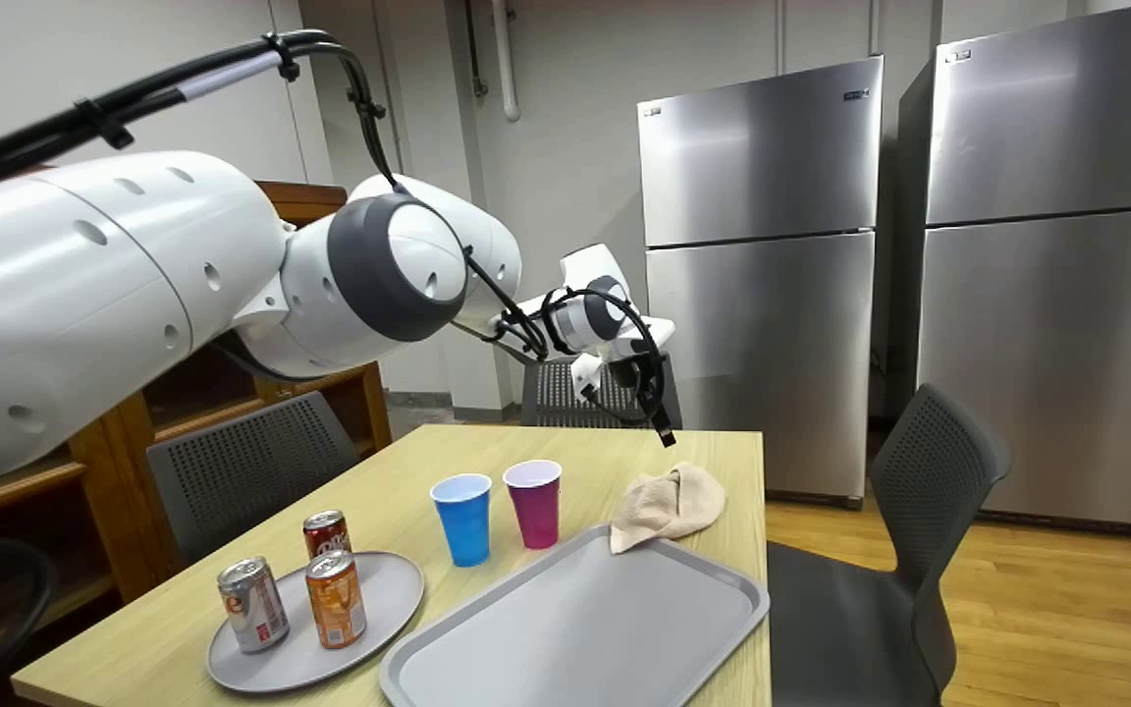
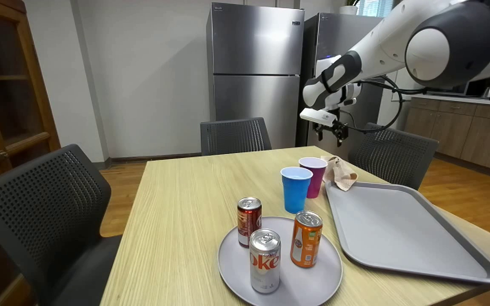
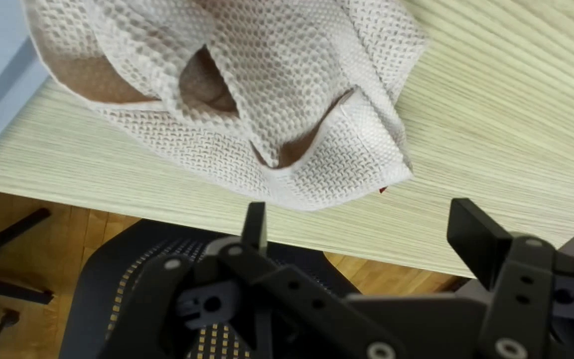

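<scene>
Could miss the cloth point(image 3: 287, 75), or pinch only its thin border, if closing the gripper point(image 3: 359, 214) from this place, on account of having the main folds away from the fingers point(image 3: 479, 244) in the wrist view. On going straight down without checking, might also knock against the edge of the surface point(image 3: 516, 99) or against the chair point(image 3: 122, 249), seen behind the fingers there. By pulling the cloth sideways, might shift the tray point(image 1: 575, 628) because of the corner lying over its rim, or tip the purple cup point(image 1: 536, 516) because of its standing near, and after it the blue cup point(image 1: 464, 525). In both exterior views, reaching far out across the surface with the arm point(image 1: 369, 265), bent downward at its end, with the gripper tilted and hanging higher than the cloth. Holding nothing, with fingers spread apart and only air between. Find the cloth crumpled near the edge of the surface, with one corner over the rim of the tray.
</scene>
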Robot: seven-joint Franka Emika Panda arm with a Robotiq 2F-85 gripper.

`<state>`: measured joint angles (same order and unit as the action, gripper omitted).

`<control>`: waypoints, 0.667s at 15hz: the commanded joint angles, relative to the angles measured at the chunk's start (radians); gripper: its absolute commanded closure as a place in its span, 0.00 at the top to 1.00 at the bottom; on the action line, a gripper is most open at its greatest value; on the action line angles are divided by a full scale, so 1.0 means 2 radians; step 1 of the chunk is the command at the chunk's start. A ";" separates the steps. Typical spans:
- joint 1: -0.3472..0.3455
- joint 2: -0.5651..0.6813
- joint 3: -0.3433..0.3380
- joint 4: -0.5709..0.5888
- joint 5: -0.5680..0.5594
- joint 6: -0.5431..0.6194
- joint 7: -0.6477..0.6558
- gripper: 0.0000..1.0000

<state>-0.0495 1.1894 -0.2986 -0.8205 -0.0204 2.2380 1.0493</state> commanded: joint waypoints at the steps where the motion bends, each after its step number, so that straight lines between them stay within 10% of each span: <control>1: 0.000 -0.027 0.011 -0.016 0.005 -0.006 -0.022 1.00; 10: 0.012 -0.126 0.038 -0.128 0.002 0.014 -0.109 1.00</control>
<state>-0.0386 1.0648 -0.2495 -0.9100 -0.0203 2.2408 0.9115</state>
